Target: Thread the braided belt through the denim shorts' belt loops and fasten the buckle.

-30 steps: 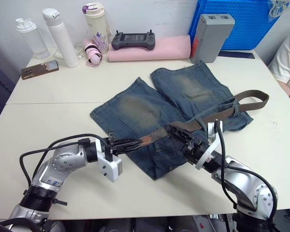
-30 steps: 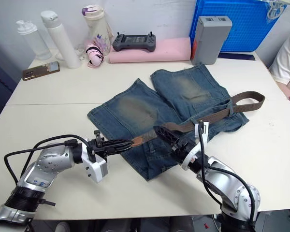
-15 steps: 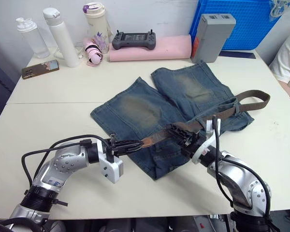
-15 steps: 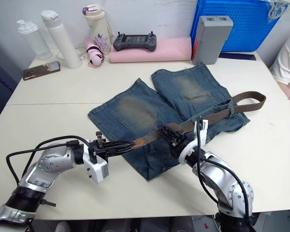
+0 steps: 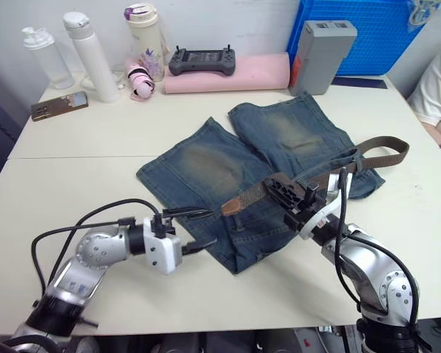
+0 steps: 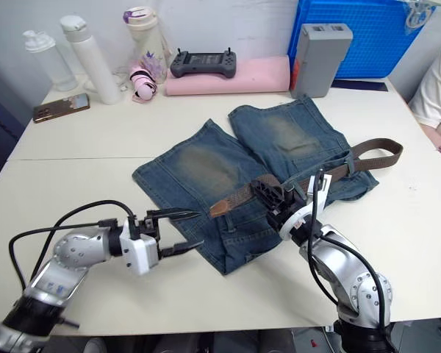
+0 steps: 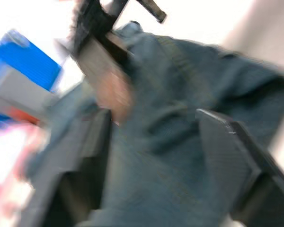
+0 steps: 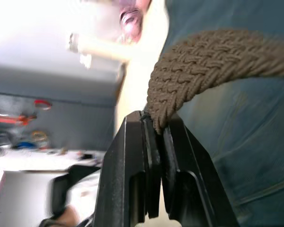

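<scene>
Fingers of our left gripper (image 5: pixel 195 230) are spreading wide and gripping nothing, one above the other at the near hem of the denim shorts (image 5: pixel 268 158); in the left wrist view the denim is lying between them untouched.

Just beyond, the flat tan tip of the braided belt (image 5: pixel 257 195) is sticking out free over the waistband, toward our left side. We are judging this the weak point: with the tip unsupported, it may be sagging or swinging aside, and a reach by the left gripper could be closing on denim instead of strap.

Our right gripper (image 5: pixel 288 193) is clamping the belt close behind that tip; the right wrist view shows the weave (image 8: pixel 213 71) pinched between shut fingers and bending over them. A pull from here could be dragging the whole garment, since the shorts are lying loose on the table (image 5: pixel 88 158).

Farther right, the strap is running along the waistband and curving in a loop past the shorts' edge near the table's right side (image 6: pixel 378 151). We cannot tell which belt loops it is passing through, and we are not making out the buckle. A hard tug may be bunching the waistband.

Beyond the legs, bottles (image 5: pixel 94 55), a controller (image 5: pixel 201 60) and a blue crate (image 5: pixel 367 33) are standing well apart from the work.
</scene>
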You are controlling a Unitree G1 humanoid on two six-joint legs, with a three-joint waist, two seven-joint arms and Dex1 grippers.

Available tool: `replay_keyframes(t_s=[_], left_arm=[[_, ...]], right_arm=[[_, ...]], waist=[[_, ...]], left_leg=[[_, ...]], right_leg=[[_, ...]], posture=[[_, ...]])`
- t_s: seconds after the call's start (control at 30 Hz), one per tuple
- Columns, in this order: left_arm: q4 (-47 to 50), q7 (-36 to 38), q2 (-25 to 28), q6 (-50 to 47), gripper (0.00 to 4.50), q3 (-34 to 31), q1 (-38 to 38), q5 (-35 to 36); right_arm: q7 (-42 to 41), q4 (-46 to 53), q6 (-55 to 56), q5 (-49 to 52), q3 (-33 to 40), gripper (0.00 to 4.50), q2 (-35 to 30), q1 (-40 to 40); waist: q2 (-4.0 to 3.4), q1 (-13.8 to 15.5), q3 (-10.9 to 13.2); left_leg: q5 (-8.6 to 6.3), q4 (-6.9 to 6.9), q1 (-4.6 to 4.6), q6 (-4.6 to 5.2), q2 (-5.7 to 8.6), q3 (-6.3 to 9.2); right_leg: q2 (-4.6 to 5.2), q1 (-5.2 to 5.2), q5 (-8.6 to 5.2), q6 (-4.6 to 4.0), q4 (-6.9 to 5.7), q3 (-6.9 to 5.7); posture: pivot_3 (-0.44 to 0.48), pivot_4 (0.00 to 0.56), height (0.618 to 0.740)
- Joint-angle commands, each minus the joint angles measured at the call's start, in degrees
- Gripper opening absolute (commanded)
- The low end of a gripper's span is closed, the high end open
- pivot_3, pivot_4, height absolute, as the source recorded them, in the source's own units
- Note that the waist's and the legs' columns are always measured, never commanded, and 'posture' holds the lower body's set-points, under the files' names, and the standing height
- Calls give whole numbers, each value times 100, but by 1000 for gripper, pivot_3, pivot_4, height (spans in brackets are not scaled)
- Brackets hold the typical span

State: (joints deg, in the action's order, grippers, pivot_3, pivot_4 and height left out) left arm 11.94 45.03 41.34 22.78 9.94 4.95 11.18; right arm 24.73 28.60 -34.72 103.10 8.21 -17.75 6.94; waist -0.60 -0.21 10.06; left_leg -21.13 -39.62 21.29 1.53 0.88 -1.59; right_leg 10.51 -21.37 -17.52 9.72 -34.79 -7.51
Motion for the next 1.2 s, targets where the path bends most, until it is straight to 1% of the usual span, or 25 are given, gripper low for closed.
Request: replay_keyframes(t_s=[0.03, 0.2, 0.27, 0.47, 0.63, 0.87, 0.9, 1.0, 1.03, 1.13, 1.2], left_arm=[[561, 116, 135, -1149, 3118, -289, -450, 930], [906, 75, 28, -1864, 3118, -490, -516, 1265], [975, 91, -15, -2004, 3118, -539, -510, 1257], [1057, 168, -143, -2201, 3118, -625, -457, 1189], [1038, 242, -216, -2234, 3118, -641, -400, 1132], [1034, 293, -295, -2221, 3118, -656, -353, 1047], [986, 338, -263, -2054, 3118, -630, -332, 889], [354, 230, -38, -659, 3118, -410, -66, -517], [196, 222, -13, -341, 3118, -372, 24, -756], [-114, 30, -118, 201, 3118, -313, 401, -1201], [-373, -31, -135, 682, 3118, -131, 615, -1597]], right_arm=[[-507, -204, 216, -958, 16, 0, 23, -128], [-925, -351, 211, -1778, -40, 0, -1, -332], [-989, -366, 254, -1776, 47, 0, 110, -395], [-1164, -238, 112, -1871, 204, 0, -71, -668], [-1221, -158, -32, -2183, -98, 0, 4, -628], [-1213, -311, -184, -2720, -630, 0, 429, -472], [-1172, -372, -302, -2791, -763, 0, 448, -446], [-1090, -506, -701, -2821, -1151, 0, 499, -371], [-1043, -539, -771, -2827, -1202, 0, 520, -360], [-1038, -605, -855, -2856, -1201, 0, 560, -323], [-1044, -637, -898, -2836, -1165, 0, 591, -304]], waist=[[0, 10, 0], [0, 39, 0], [0, 29, 0], [0, 34, 0], [0, 28, 0], [0, 24, 0], [0, 26, 0], [0, 26, 0], [0, 24, 0], [0, 19, -1], [2, 19, -2]], left_leg=[[0, 0, 1, 0, -2, -1], [1, -8, 2, 2, 2, -7], [1, -8, 1, 2, 2, -9], [1, -3, -1, 2, 19, -21], [1, -3, -2, 2, 19, -27], [1, -2, -2, 2, 20, -31], [1, -2, -2, 2, 20, -30], [1, -2, -2, 2, 21, -30], [1, -2, -2, 2, 21, -30], [1, -2, -3, 1, 22, -35], [2, -1, -6, 0, 20, -40]], right_leg=[[-1, 0, 0, 0, 1, -2], [1, 4, 0, -1, 5, 7], [1, 4, 0, -1, 5, 8], [-2, 1, -1, -2, 8, 9], [-2, 1, -1, -2, 14, 12], [-2, -3, -1, -2, 14, 13], [-2, -3, -1, -2, 13, 14], [-2, -3, -1, -2, 14, 15], [-2, -3, -1, -2, 14, 15], [-5, -3, -1, -3, 14, 11], [-7, -3, -3, -6, 15, 11]], posture=[[0, 150, 714], [0, 150, 714], [0, 150, 714], [0, 150, 714], [0, 150, 714], [0, 150, 714], [0, 150, 714], [0, 150, 714], [0, 150, 714], [0, 150, 714], [0, 150, 714]])
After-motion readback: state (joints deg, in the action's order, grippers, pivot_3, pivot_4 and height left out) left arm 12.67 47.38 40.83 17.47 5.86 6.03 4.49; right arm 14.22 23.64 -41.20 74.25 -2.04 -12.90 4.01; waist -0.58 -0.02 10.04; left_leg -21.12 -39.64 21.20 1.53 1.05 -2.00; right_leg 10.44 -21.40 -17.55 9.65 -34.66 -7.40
